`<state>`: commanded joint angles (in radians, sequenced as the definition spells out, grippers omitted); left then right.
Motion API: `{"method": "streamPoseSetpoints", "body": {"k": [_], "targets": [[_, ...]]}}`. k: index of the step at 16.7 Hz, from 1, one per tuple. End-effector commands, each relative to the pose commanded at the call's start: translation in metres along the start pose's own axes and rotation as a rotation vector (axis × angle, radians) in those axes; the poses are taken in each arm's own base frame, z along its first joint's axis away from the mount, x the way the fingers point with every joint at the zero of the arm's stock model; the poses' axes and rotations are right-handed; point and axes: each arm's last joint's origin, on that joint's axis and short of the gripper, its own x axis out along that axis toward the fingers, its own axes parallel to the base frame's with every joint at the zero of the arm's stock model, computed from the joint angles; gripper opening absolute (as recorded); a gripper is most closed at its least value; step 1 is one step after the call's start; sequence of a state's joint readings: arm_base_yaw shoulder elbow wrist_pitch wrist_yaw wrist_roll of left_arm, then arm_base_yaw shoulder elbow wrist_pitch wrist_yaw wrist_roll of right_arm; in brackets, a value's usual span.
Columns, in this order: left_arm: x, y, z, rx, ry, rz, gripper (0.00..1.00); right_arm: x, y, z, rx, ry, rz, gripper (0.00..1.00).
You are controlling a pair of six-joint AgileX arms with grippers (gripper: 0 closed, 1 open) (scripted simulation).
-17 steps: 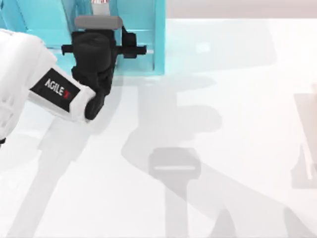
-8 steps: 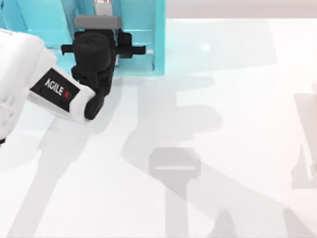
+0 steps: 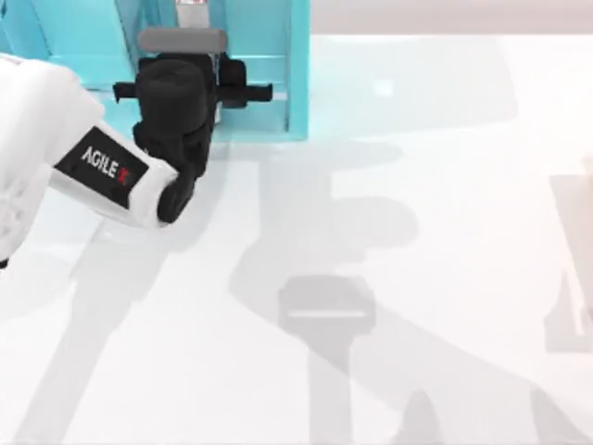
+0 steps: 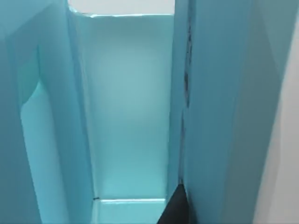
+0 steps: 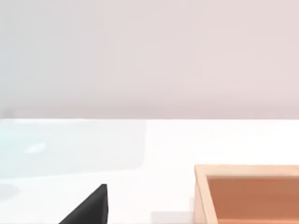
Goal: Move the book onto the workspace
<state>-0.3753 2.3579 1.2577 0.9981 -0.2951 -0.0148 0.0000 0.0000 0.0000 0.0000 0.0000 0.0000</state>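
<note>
Glossy white tabletop; smooth, plastic-like turquoise shelf; matt black gripper housing; wood-toned matt box.

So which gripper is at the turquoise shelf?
The left gripper, reaching into the turquoise shelf; the right gripper is over white tabletop near a wooden box.

Bright, even light falls from above. The glossy white table carries soft grey shadows of the arms across its middle and near edge, plus a pale turquoise reflection beside the shelf. Both wrist views look soft.
</note>
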Motion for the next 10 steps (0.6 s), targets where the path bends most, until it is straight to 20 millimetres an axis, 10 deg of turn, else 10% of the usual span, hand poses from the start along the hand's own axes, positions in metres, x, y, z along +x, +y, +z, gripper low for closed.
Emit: {"method": "streamPoseSetpoints", "body": {"k": [5, 10], "targets": [[-0.033, -0.012, 0.054, 0.005, 0.001, 0.008, 0.0, 0.0, 0.0, 0.0, 0.0, 0.0, 0.0, 1.0], [-0.11, -0.017, 0.131, 0.002, -0.004, 0.012, 0.0, 0.0, 0.0, 0.0, 0.0, 0.0, 0.0, 1.0]]}}
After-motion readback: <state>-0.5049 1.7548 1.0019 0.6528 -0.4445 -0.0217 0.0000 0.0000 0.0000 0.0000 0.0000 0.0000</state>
